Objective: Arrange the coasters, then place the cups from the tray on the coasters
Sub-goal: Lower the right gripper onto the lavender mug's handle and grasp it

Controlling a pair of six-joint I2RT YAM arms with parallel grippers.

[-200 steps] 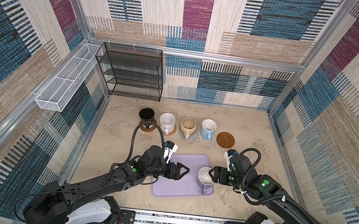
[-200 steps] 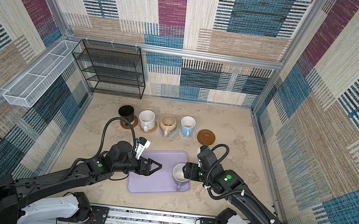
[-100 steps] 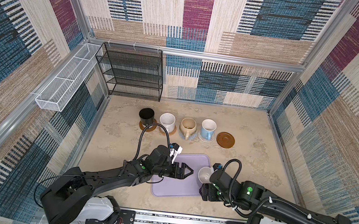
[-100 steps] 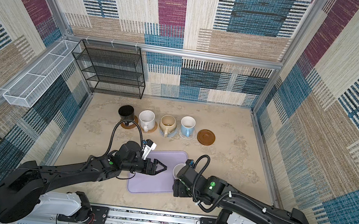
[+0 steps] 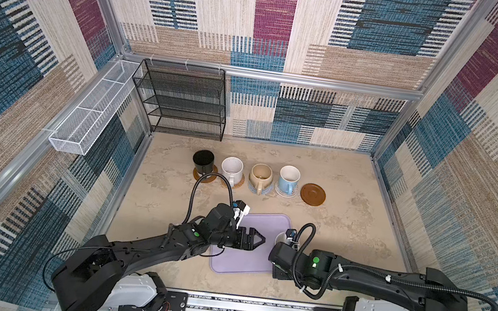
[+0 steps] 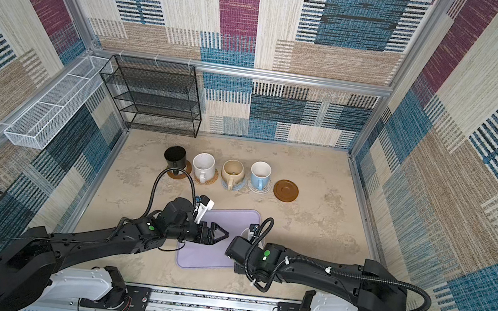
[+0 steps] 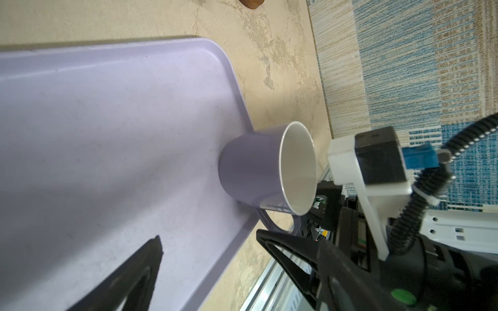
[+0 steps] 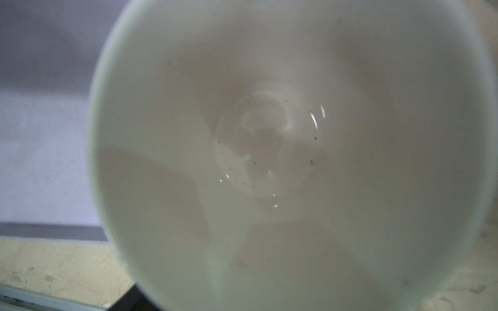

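Annoyingly, lavender cup (image 8: 269,134) hides right fingers, grip unreadable; left fingers (image 7: 153,247) spread wide.

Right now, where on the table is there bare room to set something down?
Bare table lies between the black rack and the mug row, and right of the empty brown saucer, up to the wall. Crowded: over the tray, where the left arm and right arm hang by the lavender mug.

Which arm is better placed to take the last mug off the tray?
Right. The right arm hangs directly over the lavender mug at the tray's right edge, its camera looking straight into it. The left pincer hovers open mid-tray, and the empty brown coaster lies rightward too.
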